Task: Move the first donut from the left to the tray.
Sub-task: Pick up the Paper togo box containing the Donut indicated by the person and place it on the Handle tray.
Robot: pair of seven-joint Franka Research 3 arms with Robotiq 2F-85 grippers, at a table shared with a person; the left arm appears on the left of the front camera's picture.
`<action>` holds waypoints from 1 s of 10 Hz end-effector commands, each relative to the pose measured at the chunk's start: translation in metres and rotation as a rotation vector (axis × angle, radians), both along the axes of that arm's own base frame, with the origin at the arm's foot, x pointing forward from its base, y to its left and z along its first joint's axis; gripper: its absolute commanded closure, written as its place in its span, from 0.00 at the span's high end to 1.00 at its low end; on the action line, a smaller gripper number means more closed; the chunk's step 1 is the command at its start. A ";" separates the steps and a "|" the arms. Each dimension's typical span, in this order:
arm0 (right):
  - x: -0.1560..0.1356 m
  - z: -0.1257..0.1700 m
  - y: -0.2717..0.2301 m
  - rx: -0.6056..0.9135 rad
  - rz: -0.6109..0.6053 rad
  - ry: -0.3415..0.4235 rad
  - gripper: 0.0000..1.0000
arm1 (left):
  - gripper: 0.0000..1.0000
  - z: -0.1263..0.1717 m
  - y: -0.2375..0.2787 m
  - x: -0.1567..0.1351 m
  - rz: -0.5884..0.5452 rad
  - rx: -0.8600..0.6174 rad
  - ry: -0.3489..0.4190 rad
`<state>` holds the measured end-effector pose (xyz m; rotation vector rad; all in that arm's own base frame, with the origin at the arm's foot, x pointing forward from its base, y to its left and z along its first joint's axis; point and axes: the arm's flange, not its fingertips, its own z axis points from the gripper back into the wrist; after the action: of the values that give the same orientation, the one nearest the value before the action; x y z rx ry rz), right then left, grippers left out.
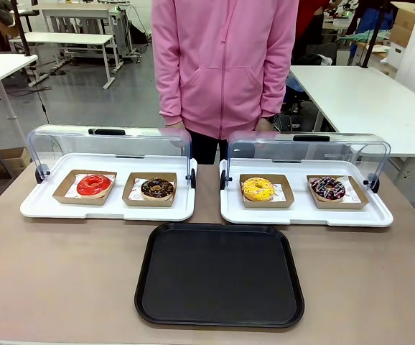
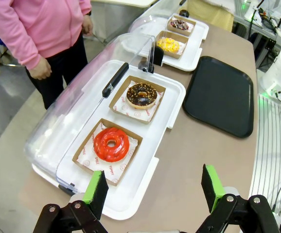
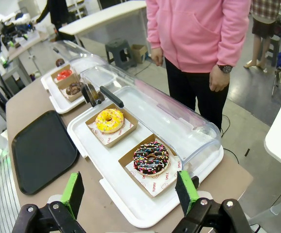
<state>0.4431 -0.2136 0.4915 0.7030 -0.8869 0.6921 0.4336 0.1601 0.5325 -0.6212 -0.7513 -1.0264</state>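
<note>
The red donut (image 1: 93,185) sits in a shallow cardboard box (image 1: 62,191) on the left white tray (image 1: 39,207), whose clear lid (image 1: 64,144) is swung up at the back. A chocolate donut (image 1: 157,188) lies just beside it at 3 o'clock. The black tray (image 1: 220,277) rests bare on the tabletop (image 1: 57,280), and the red donut is at about 10 o'clock from it, well apart. The left tool (image 2: 155,190) hovers with its fingers spread wide and nothing between them, the red donut ahead at 11 o'clock. The right tool (image 3: 130,191) also stands apart and empty beside the right white tray (image 3: 82,138), near a sprinkled donut (image 3: 151,159). A person in a pink top (image 1: 225,65) stands at the far side.
</note>
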 end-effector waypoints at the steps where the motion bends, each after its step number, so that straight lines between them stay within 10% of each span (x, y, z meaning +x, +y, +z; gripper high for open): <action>1: -0.002 0.003 0.001 0.006 0.004 -0.008 1.00 | 1.00 0.002 -0.001 -0.001 -0.005 -0.003 -0.009; 10: -0.002 0.003 0.001 0.006 0.004 -0.008 1.00 | 1.00 0.002 -0.001 -0.001 -0.005 -0.003 -0.009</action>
<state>0.4430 -0.2137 0.4915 0.7030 -0.8869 0.6920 0.4336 0.1601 0.5325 -0.6212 -0.7513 -1.0264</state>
